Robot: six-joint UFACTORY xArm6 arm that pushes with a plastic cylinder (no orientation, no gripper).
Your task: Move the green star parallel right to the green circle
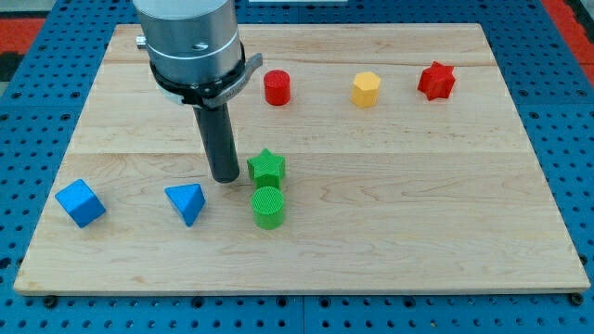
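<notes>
Fingers are absent, so at my tip [225, 176], the green plastic star [266, 167] sits at 3 o'clock, touching the green plastic cylinder [268, 207] at 6; next, push it rightward around.

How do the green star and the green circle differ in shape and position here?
The green star has pointed lobes; the green circle is a round cylinder with a ribbed top. The green star sits nearer the view's top, just right of my tip; the green circle lies directly below it, farther from my tip. Both are green and similar in size.
</notes>
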